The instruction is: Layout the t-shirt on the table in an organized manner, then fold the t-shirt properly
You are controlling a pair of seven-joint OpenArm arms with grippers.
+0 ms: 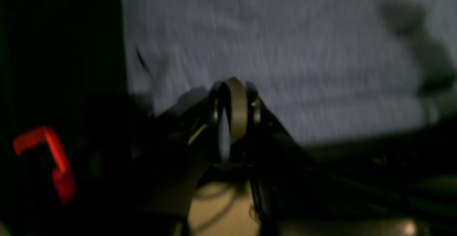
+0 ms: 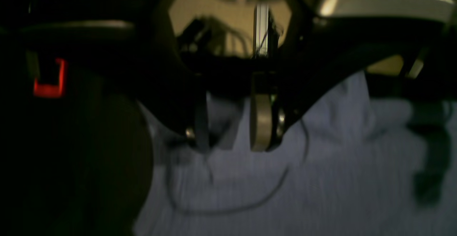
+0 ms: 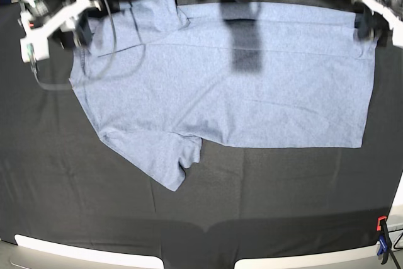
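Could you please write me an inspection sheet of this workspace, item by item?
Surface: table, covered in wrinkled black cloth, light rim at the near edge.
Job's things: t-shirt lies spread flat across the far half, one sleeve pointing toward the near edge, the other bunched at the far corner.
Clutter: nothing seen.
Grippers: left gripper shut at the shirt's edge, holding nothing; right gripper part open over bunched fabric at the shirt's other end.
Cables: a thin dark cable loops from the right arm across the shirt.
Surroundings: red clamp at the near corner; more wiring beyond the far edge.
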